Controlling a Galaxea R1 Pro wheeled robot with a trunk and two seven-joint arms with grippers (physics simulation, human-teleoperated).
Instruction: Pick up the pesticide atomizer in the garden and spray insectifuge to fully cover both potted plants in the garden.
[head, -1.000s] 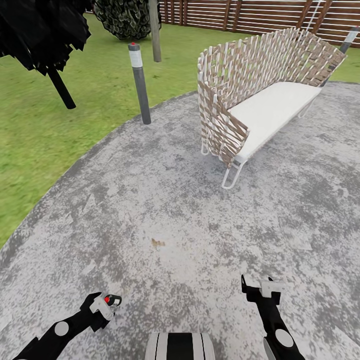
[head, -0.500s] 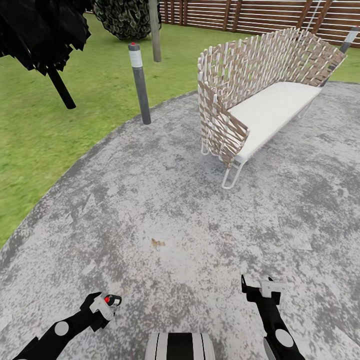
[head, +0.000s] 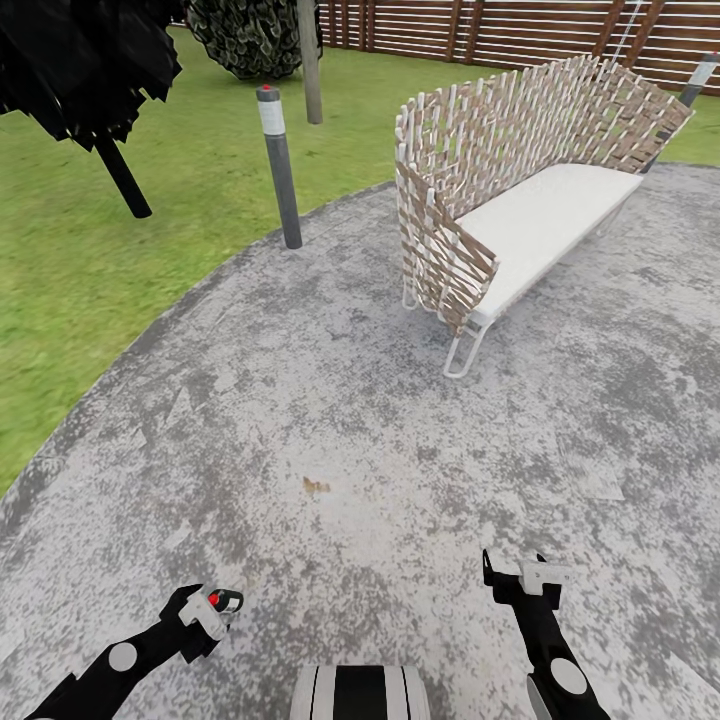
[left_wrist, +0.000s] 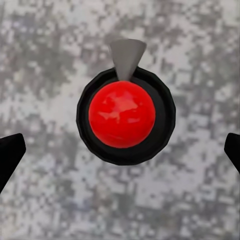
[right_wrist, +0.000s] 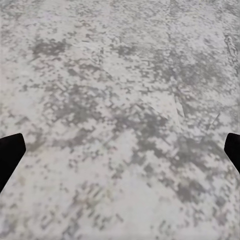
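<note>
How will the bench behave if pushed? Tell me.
The bench is probably light for its size: open woven back, thin wire legs. Low and wide on the flat patio, it should slide rather than tip. The weave may flex.

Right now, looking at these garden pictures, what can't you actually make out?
- Black-leaved tree, head view: its crown is cut off by the picture's top and left edges.
- Woven bench, head view: its far legs are partly hidden behind its own seat.
- Left gripper: a round red-topped thing sits between the jaws in the left wrist view; what it is cannot be told.
- Right gripper: all but the fingertips is cut off by the right wrist view's edges.
</note>
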